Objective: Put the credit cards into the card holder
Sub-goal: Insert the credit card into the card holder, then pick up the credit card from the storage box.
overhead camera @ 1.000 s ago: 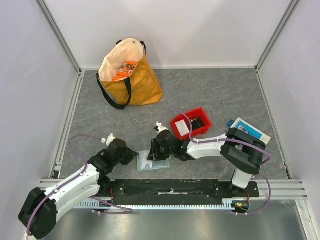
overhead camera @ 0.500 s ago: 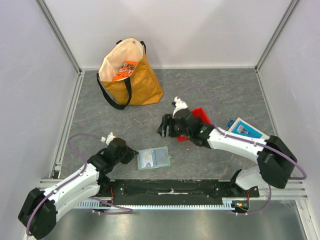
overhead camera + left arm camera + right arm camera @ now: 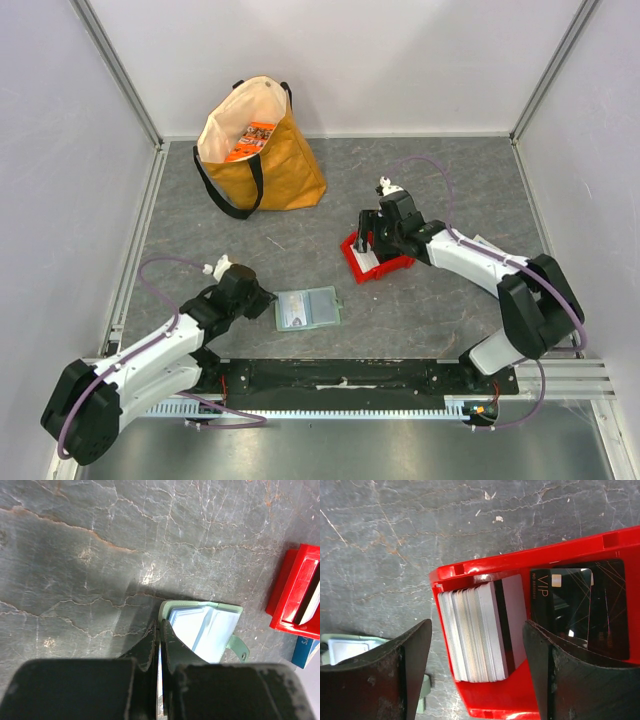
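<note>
The pale-green card holder [image 3: 308, 308] lies open on the grey table, its clear pockets [image 3: 205, 627] facing up. My left gripper [image 3: 262, 299] is shut at the holder's left edge [image 3: 161, 614]. A thin pale sliver of the holder shows between its fingers. A stack of whitish credit cards [image 3: 472, 632] stands on edge in the red bin [image 3: 385, 266]. My right gripper [image 3: 372, 240] hangs open over that bin. Its two fingers sit either side of the stack in the right wrist view, apart from it.
A black VIP card [image 3: 570, 605] lies in the bin beside the stack. A tan tote bag [image 3: 258, 150] stands at the back left. A blue-and-white box [image 3: 305, 652] lies right of the bin, mostly under the right arm.
My right gripper left the card holder, swung back and to the right to the red bin, and opened wide. The left gripper and the holder shifted slightly away from the near edge.
</note>
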Motion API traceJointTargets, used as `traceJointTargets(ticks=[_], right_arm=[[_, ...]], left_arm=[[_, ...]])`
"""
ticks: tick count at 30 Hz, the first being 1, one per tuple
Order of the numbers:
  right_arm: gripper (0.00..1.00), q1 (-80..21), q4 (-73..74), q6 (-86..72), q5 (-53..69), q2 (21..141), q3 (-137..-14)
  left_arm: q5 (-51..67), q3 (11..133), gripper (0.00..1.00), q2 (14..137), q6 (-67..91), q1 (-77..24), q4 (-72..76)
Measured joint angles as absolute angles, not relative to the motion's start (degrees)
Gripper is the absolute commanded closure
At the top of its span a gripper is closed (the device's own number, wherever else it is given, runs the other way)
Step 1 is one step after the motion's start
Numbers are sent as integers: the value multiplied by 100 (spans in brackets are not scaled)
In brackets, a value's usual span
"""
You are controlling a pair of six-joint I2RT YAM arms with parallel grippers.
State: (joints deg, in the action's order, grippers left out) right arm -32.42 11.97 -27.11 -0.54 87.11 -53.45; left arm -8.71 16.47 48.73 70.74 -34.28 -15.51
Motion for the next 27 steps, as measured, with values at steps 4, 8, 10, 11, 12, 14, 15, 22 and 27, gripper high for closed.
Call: traceJointTargets(ticks=[4, 8, 10, 11, 12, 14, 15, 22, 27], right_arm=[[19, -3050, 1210, -2587, 329, 8927, -5345], [19, -2936, 1201, -2563, 731, 9133, -5345], [20, -2899, 1160, -2558, 910, 9231, -5345], [20, -2888, 1122, -2558, 985, 9268, -5345], [21, -2871, 1096, -2545, 1072, 9303, -5345], [23, -2825, 1083, -2543, 1184, 9317, -5345], [24, -2812, 1076, -2543, 1225, 9317, -5345], [35, -2672, 1074, -2541, 1426, 9292, -5339], [41, -2609, 1055, -2545, 1540, 9177, -5299]], left_arm=[[-867, 1656, 98, 4882, 7028, -3339, -1514], [-860, 1656, 98, 4886, 7022, -3312, -1485], [-858, 1656, 98, 4886, 7019, -3310, -1485], [-851, 1656, 98, 4888, 7019, -3308, -1483], [-849, 1656, 98, 4888, 7019, -3308, -1483], [-845, 1656, 98, 4897, 7019, -3308, -1483], [-845, 1656, 98, 4901, 7019, -3308, -1483], [-843, 1656, 98, 4910, 7019, -3308, -1483], [-840, 1656, 98, 4910, 7017, -3306, -1481]])
